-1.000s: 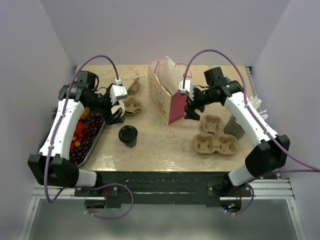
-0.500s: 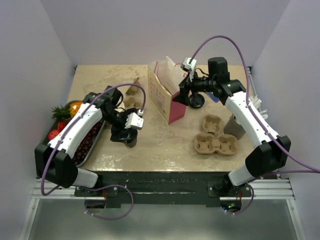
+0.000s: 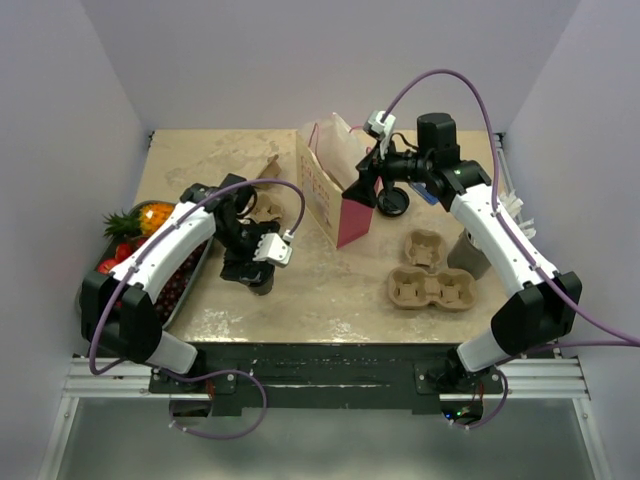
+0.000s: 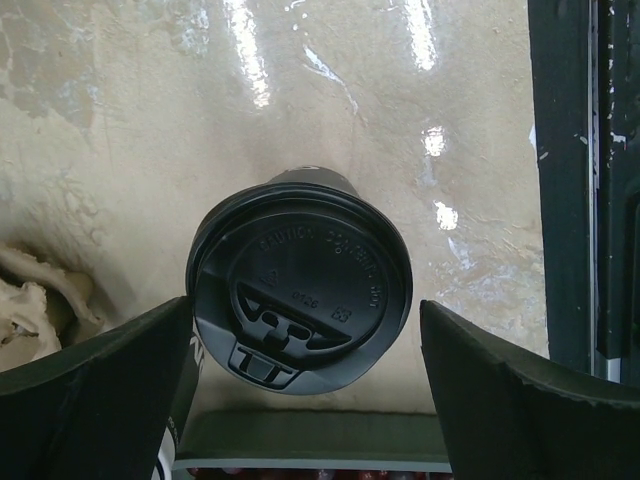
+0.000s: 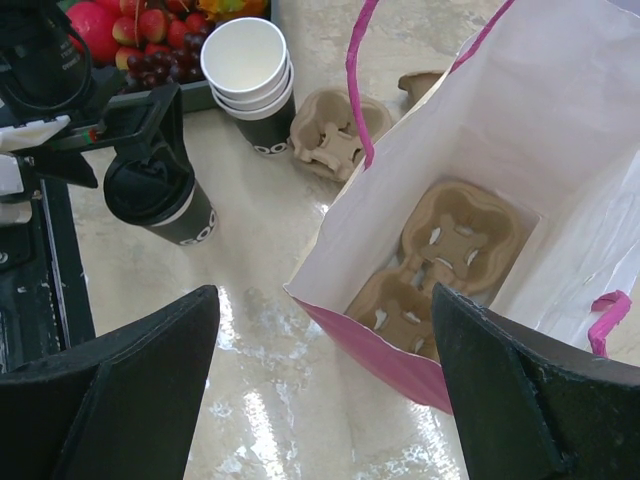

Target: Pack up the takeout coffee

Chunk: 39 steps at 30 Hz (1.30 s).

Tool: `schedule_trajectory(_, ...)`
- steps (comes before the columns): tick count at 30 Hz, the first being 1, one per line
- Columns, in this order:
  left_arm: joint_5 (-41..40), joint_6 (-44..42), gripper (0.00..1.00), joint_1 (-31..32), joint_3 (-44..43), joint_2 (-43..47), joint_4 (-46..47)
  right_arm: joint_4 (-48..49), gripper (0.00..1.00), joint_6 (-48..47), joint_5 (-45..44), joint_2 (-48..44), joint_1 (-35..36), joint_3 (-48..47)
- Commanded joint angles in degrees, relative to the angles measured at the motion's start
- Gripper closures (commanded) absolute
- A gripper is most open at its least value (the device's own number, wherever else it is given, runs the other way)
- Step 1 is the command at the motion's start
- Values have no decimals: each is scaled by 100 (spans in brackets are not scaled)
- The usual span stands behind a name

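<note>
Since a second ago my left gripper [image 4: 305, 305] dropped around the small black-lidded paper cup [image 4: 300, 265], wide open, holding nothing. My right gripper [image 5: 320, 300] gapes empty over the pink-and-white paper bag [image 5: 520, 120]. I can't read the lid's raised letters.

The takeout coffee [image 4: 300, 290] has small raised letters on its black lid. They go round in a curve near the top, with a few more in the middle, but they are too faint for me to read. The dark band on its wall has little white round marks, and the stacked cups [image 5: 262, 120] have them too, too small to make out
</note>
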<state>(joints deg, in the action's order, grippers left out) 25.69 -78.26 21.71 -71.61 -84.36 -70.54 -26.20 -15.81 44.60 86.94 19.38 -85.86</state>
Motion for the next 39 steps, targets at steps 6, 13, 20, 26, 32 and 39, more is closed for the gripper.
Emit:
schedule_trajectory(6,-38,-163,7,114,-116,-274,-170,334,11,237,181,-19,-4,-272)
schedule_trajectory(13,-47,-102,23,122,-142,-362,-258,738,10,929,-170,-28,-13,-799)
schedule_trajectory(20,234,214,31,122,-46,-38,-206,976,1,1502,-1276,-89,-13,-1538)
schedule_trajectory(26,515,574,35,122,-133,235,-91,362,1,1424,-2859,428,-30,-1942)
schedule_trajectory(32,796,855,40,122,-335,455,-82,-244,2,1537,-2914,929,-109,-2056)
schedule_trajectory(39,955,1119,44,122,-502,666,-161,-597,9,1493,-2922,1509,-153,-2241)
